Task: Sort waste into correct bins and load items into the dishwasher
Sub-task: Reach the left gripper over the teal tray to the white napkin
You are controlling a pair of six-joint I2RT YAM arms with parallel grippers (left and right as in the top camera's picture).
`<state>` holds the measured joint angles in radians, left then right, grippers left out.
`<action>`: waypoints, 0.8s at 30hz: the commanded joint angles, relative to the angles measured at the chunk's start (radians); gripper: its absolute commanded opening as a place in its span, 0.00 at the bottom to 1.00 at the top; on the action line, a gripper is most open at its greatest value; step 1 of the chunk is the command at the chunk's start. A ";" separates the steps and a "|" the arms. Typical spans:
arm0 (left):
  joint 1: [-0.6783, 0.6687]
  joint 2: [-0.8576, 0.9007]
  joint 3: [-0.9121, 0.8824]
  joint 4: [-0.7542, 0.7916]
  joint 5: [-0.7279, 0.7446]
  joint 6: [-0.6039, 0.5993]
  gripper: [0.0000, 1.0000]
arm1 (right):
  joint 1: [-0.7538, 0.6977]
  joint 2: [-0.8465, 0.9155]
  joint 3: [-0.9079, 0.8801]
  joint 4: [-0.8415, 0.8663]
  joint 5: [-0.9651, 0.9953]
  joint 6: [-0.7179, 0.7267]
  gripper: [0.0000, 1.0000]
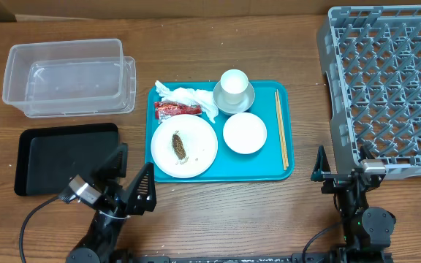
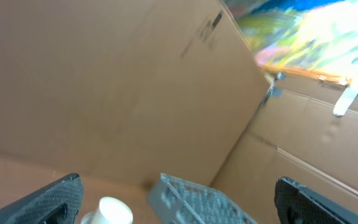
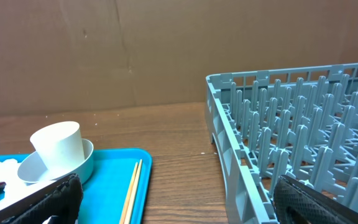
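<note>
On the teal tray (image 1: pixel 287 169) lie a white plate (image 1: pixel 197 155) with a brown food piece (image 1: pixel 178 145), a red wrapper (image 1: pixel 175 109), crumpled white tissues (image 1: pixel 193 99), a white bowl (image 1: pixel 245 134), a white cup (image 1: pixel 234 85) in a grey-green bowl (image 1: pixel 234 102), and chopsticks (image 1: pixel 281 128). The clear tub (image 1: pixel 68 77) and black tray (image 1: pixel 61 157) stand at the left. The grey dish rack (image 1: pixel 386 84) is at the right. My left gripper (image 1: pixel 131 175) is open and empty raised above the table, between the black tray and the plate. My right gripper (image 1: pixel 340 164) is open and empty by the rack's front left corner.
Cardboard walls stand behind the table. The right wrist view shows the cup (image 3: pixel 59 147), the chopsticks (image 3: pixel 131 193) and the rack (image 3: pixel 303 130). The left wrist view points up at cardboard, with the cup (image 2: pixel 112 211) and rack (image 2: pixel 194 200) low in frame.
</note>
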<state>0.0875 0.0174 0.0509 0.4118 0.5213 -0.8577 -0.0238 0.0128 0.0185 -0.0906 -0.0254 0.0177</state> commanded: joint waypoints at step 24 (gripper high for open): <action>-0.174 1.323 1.301 -1.028 0.337 0.484 1.00 | 0.000 -0.010 -0.010 0.006 0.006 -0.007 1.00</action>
<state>0.0193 1.2991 1.2598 -0.5266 1.0740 -0.3794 -0.0238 0.0109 0.0185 -0.0902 -0.0257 0.0174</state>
